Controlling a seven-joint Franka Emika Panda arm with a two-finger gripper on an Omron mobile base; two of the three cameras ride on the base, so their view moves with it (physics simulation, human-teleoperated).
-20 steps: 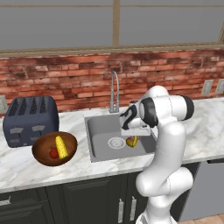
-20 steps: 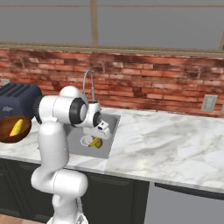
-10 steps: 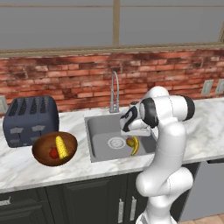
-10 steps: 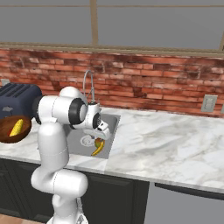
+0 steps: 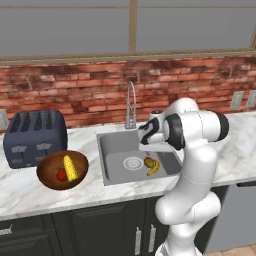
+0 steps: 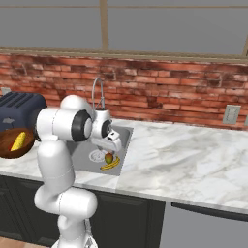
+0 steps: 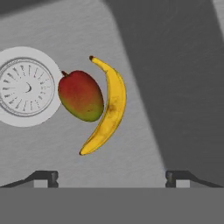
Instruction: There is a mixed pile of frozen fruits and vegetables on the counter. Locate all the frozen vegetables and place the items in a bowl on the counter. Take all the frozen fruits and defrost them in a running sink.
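No readable text, labels or brands; toaster (image 5: 34, 137) front possibly blank.

Two base views from behind-left and behind-right, both over the sink (image 5: 116, 150); hand view close above its floor

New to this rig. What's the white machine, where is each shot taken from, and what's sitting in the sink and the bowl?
It is a white robot arm on a driving base in a rendered kitchen. Two pictures come from cameras on the base, behind the arm to its left and right. The third looks down from the hand itself.

The pincer hangs open above the sink and holds nothing; its two dark tips stand wide apart. On the sink floor lie a banana and a red-green fruit, side by side next to the drain.

On the marble counter, a brown bowl holds a corn cob and a small red item. A dark toaster stands behind it.
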